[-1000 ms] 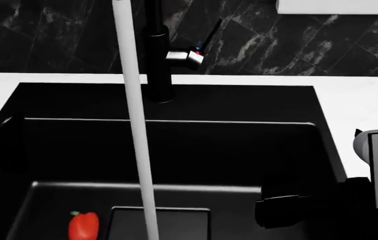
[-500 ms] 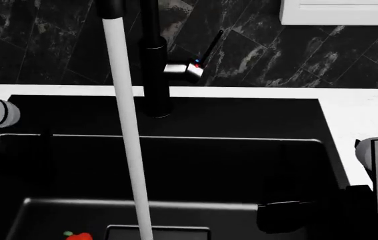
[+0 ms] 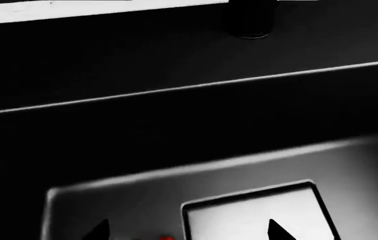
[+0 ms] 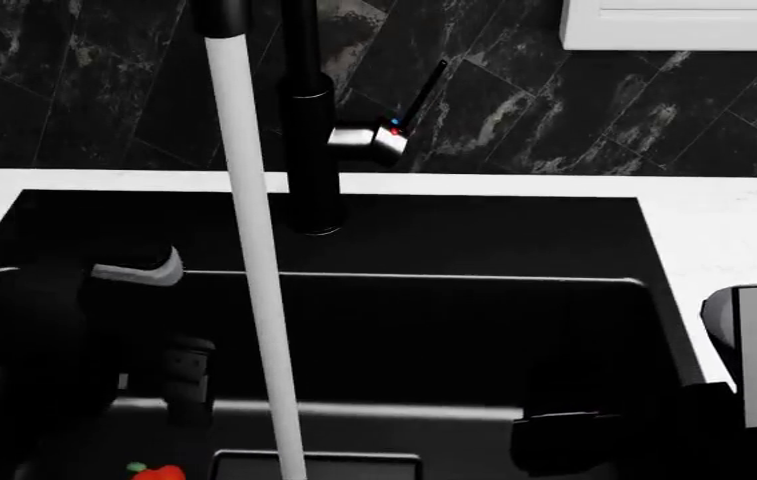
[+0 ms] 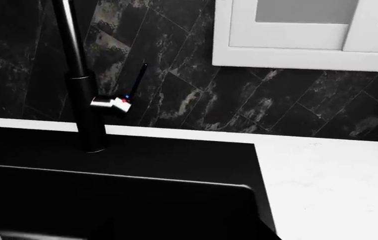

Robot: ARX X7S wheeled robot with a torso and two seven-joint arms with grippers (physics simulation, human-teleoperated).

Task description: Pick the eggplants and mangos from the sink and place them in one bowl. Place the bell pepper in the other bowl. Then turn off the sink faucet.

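Left gripper [image 3: 185, 234] spread, low over sink [image 4: 485, 330]; pepper [image 4: 154, 472] at seven o'clock, near drain plate [image 3: 258, 215]. Best lowered straight, straddling it, clear of water stream [image 4: 255, 250]. Right gripper's state: cannot tell.

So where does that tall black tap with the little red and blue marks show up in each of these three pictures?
Head view: the sink faucet stands at the back rim of the sink, left of centre.
Right wrist view: the post stands at the picture's left, lever and marks visible.
Left wrist view: only its round base shows, at the top edge.
Shared landmark: the sink's back rim.
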